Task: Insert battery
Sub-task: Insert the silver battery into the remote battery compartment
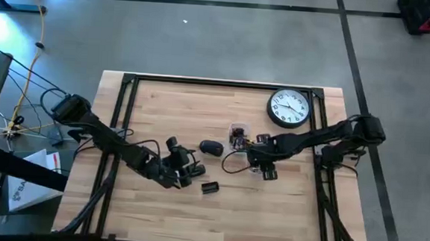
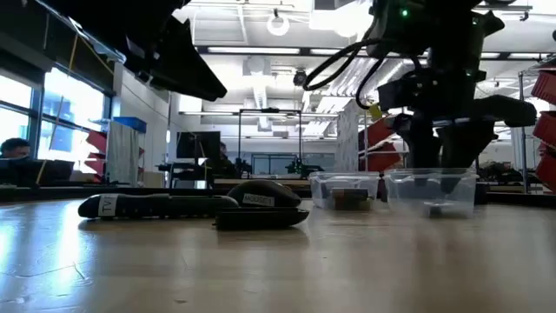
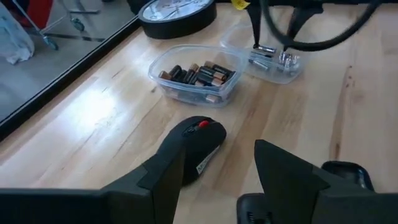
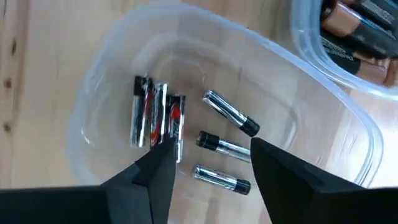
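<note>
A black computer mouse [image 1: 211, 147] [image 3: 200, 142] lies on the wooden table, its red wheel up. My left gripper [image 1: 184, 169] [image 3: 214, 177] stands open just on its near-left side, with the mouse ahead of the fingers. Right of the mouse stand two clear tubs. One tub [image 3: 196, 76] holds several dark and copper batteries. The other tub [image 4: 186, 93] [image 2: 432, 189] holds several slim batteries [image 4: 222, 145]. My right gripper [image 1: 261, 159] [image 4: 211, 171] hangs open over this second tub, fingertips pointing down at the loose batteries.
A round wall clock [image 1: 288, 108] lies flat at the far right of the table. A small black part [image 1: 209, 187] [image 3: 348, 174] lies near the mouse on its near side. A black frame [image 1: 127, 81] runs along the table's edges.
</note>
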Motion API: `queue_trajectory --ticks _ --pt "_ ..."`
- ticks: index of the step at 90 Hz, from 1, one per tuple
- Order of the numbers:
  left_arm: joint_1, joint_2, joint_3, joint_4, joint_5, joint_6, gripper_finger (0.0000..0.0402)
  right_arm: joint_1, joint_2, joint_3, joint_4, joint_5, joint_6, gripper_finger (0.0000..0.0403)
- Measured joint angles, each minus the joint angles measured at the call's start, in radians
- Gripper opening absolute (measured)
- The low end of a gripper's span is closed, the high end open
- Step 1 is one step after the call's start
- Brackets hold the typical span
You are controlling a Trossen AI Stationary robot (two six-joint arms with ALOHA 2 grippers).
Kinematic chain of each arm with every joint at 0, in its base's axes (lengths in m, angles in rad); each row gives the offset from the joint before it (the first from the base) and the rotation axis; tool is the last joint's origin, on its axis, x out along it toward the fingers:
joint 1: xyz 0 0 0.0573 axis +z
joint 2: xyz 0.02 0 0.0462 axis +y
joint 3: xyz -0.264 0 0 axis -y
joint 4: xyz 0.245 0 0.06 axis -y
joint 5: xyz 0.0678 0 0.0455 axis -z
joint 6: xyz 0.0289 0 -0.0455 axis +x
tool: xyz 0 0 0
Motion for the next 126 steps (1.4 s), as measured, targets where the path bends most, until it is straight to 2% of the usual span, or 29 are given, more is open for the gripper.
queue_trajectory --ticks 24,51,71,83,116,126 --pt "0.007 0.0 0.0 -0.003 0.0 0.018 0.0178 0.0 0.0 0.0 0.037 0.051 -0.149 0.0174" --pt "0.027 0.0 0.0 -0.003 0.0 0.024 0.0178 -0.035 0.06 0.0 0.036 -0.006 -0.138 0.0174" --pt "0.027 0.0 0.0 0.004 -0.028 0.087 0.0178 -0.038 0.114 0.004 0.051 0.01 -0.164 0.0167" --pt "0.039 0.0 0.001 0.027 -0.08 0.13 0.0178 -0.05 0.114 0.004 0.06 0.012 -0.165 0.0139" --pt "0.113 0.0 0.001 0.081 -0.085 0.209 0.0178 -0.09 0.116 0.001 0.077 -0.01 -0.183 0.0015" --pt "0.127 0.0 0.001 0.081 -0.085 0.209 0.0178 -0.094 0.116 0.001 0.077 -0.01 -0.163 0.0005"
